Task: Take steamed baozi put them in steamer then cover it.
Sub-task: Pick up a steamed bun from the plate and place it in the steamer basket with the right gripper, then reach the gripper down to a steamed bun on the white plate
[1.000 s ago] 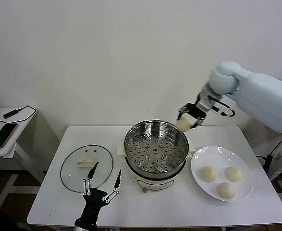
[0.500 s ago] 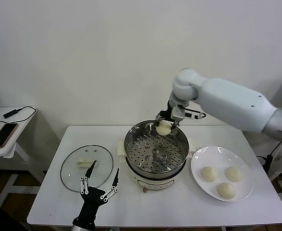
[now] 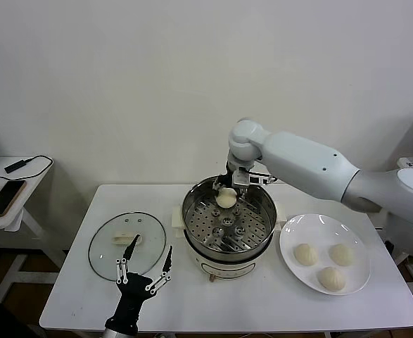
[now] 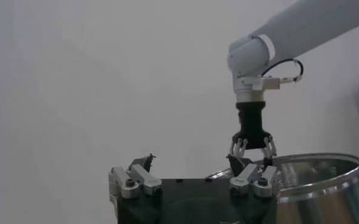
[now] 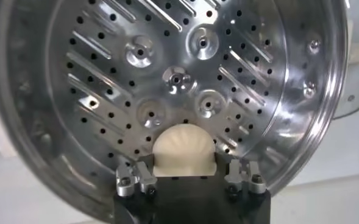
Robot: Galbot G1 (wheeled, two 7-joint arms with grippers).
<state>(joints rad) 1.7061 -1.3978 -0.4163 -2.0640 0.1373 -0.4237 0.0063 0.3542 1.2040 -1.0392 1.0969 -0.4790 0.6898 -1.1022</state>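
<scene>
Over steamer [image 3: 229, 224], right gripper [image 3: 226, 196] pinches baozi [image 3: 226, 198] (plate [image 3: 290, 264] nearby); left gripper [image 3: 148, 270] spread.

We note a smooth white-shelled right arm [image 3: 312, 165] with a rounded joint housing, a black cable looped at its wrist, ending in a black gripper [image 4: 252, 149] with silver screwed finger blocks, and a left gripper [image 3: 146, 271] of thin black fingers on silver linkages.

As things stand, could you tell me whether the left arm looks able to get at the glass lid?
Probably yes. The left gripper hangs with its jaws open at the near edge of the cover, which lies flat on the table with nothing on it or between them. The right gripper is off over the steamer.
</scene>
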